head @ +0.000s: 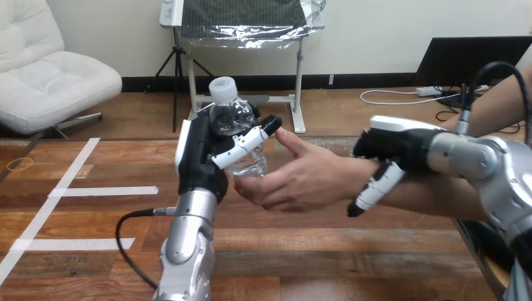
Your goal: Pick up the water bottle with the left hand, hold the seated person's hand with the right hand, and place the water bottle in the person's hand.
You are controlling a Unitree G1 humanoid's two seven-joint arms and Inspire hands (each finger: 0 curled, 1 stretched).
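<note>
A clear water bottle (233, 122) with a white cap stands upright in my left hand (204, 157), whose fingers and thumb curl round it above the table. The person's hand (301, 179) reaches in from the right, palm open, its fingertips touching the bottle's lower part. My right hand (392, 157) lies over the person's wrist, with its fingers curled down across it.
The wooden table (313, 257) carries white tape strips (103, 190) at the left. The person's forearm (439, 197) runs out to the right behind my right arm.
</note>
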